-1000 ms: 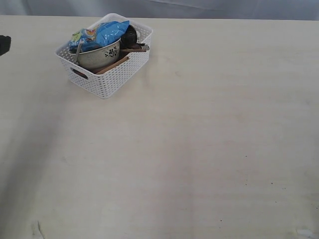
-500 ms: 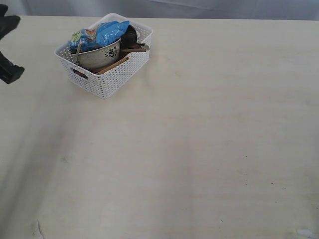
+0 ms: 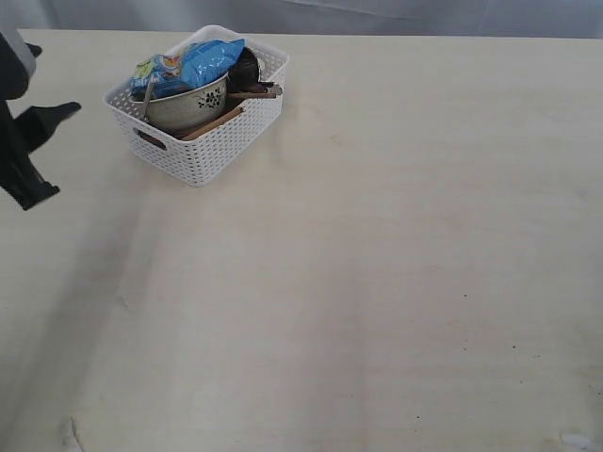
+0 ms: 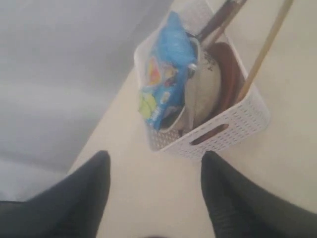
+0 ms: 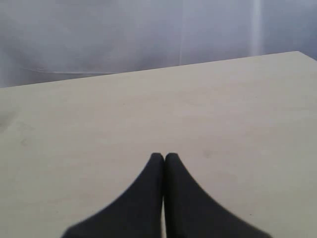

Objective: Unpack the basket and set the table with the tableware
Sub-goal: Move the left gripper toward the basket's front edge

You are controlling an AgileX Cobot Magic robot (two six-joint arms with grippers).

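Observation:
The white basket (image 3: 203, 155) stands at the back left of the table (image 3: 377, 282). It holds the tableware: a cream bowl (image 3: 188, 108), a wooden chopstick (image 3: 215, 123) leaning on the rim, and dark handles (image 3: 252, 92). A blue snack bag (image 3: 203, 61) lies on top. My left gripper (image 3: 66, 149) hangs open just left of the basket, apart from it. In the left wrist view the basket (image 4: 237, 129), bag (image 4: 166, 74), bowl (image 4: 205, 94), brown saucer (image 4: 229, 74) and chopstick (image 4: 265, 47) lie beyond the open gripper (image 4: 154, 158). My right gripper (image 5: 164, 156) is shut and empty over bare table (image 5: 148, 109).
A grey cloth backdrop (image 3: 377, 14) runs behind the table's far edge. The right arm does not show in the exterior view. Small white marks (image 3: 71, 433) sit near the front edge.
My left arm has come in from the left edge toward the basket, and its jaws have spread from shut to half open. The basket and right gripper have not moved.

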